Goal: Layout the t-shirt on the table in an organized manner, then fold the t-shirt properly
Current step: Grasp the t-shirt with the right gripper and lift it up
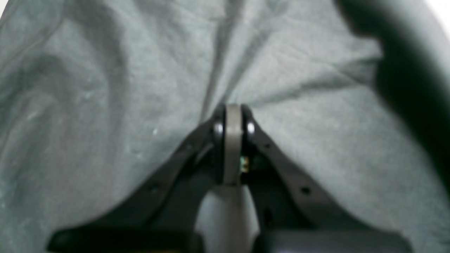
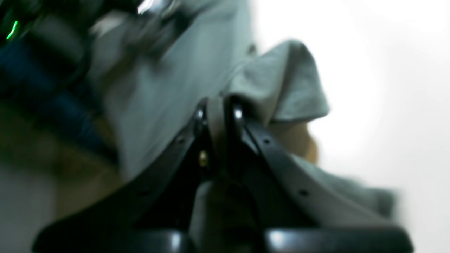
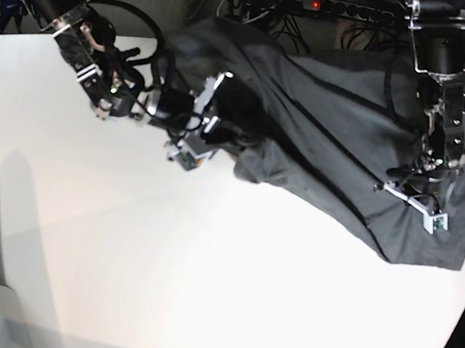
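T-shirt not yet laid flat: left arm gripping it, right letting go, layout in hand, folding not begun.

The t-shirt (image 3: 332, 127) lies bunched and slack across the far right part of the table (image 3: 162, 267), one end heaped near the far edge, the other draped toward the right edge; dark charcoal, soft, heavily creased, long ridges running slantwise, no neat outline to be made out. Left gripper (image 1: 232, 109) clamped tight on a pinch of cloth, wrinkles fanning out from its tips. Right gripper (image 2: 219, 102) opening, letting go of a folded corner of fabric, lifted clear, though the wrist view is blurred. Judged from this: spreading is under way, smoothing and squaring remain, then every fold. Near half of the table bare.
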